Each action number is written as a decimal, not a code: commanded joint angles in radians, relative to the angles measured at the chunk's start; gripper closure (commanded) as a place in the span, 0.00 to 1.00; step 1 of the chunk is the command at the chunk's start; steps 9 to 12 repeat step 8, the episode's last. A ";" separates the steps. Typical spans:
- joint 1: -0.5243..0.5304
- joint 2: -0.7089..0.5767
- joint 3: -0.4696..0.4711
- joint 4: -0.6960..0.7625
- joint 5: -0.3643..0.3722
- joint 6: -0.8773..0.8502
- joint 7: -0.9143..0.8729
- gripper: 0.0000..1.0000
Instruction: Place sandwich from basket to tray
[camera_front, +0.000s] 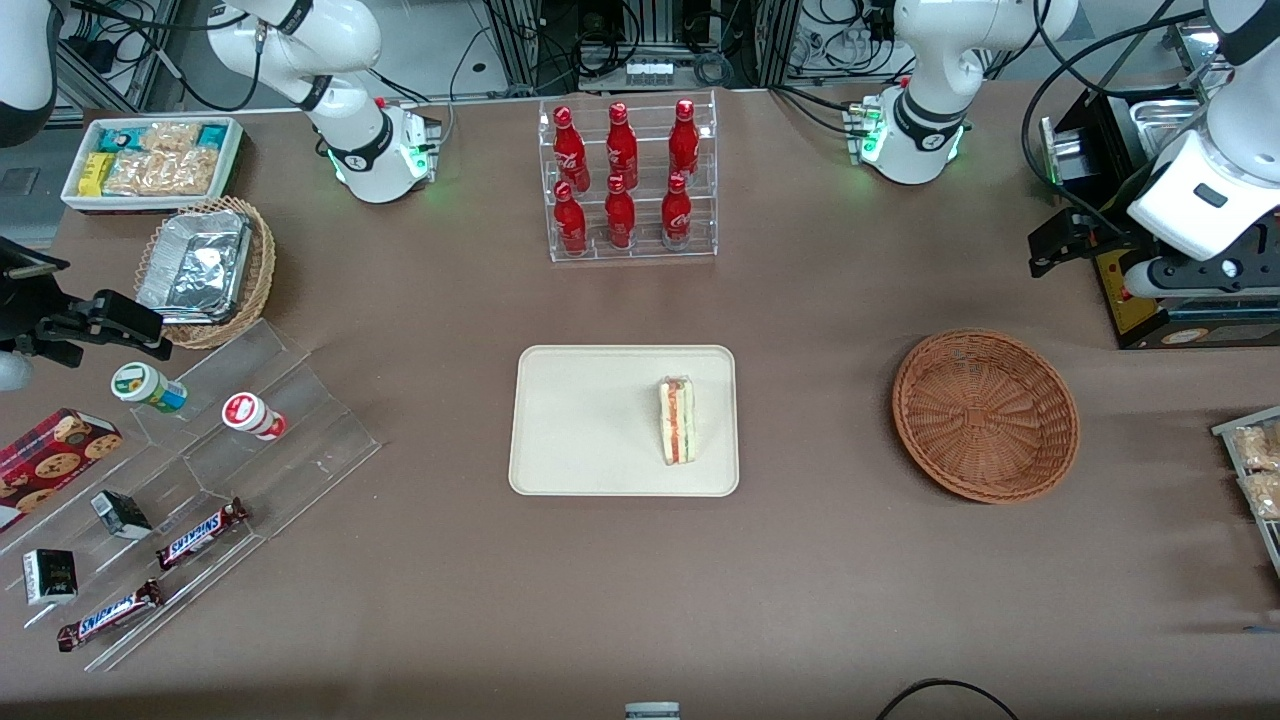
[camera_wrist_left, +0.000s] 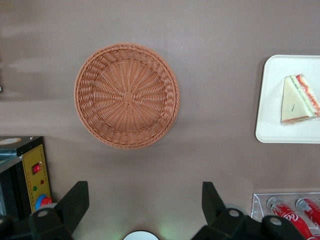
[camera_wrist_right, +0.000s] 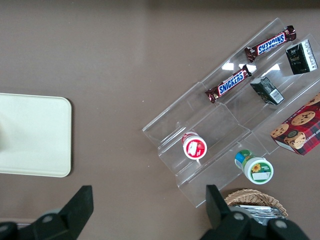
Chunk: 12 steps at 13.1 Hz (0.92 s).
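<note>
On the tray (camera_front: 590, 420), near its edge toward the working arm: sandwich (camera_front: 677, 420), resting on one edge. Basket (camera_front: 985, 414) bare. Likely light, soft, easily crushed; best held gently across the bread faces. Brown table (camera_front: 820, 560) flat and open around. Gripper (camera_wrist_left: 142, 202) spread wide, holding nothing, raised above the table's working-arm end.

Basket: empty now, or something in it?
Empty: the basket shows bare weave; the sandwich lies on the tray. The hand hovers open above.

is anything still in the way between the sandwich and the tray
Nothing visible. The sandwich already lies on the tray, the basket is empty, and the open gripper hangs above the table beside the basket, holding nothing.
</note>
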 joint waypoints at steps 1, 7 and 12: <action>0.014 -0.007 -0.012 0.013 -0.007 0.022 0.016 0.00; 0.014 -0.006 -0.012 0.001 -0.003 0.046 0.016 0.00; 0.021 -0.007 -0.013 0.001 -0.001 0.048 0.014 0.00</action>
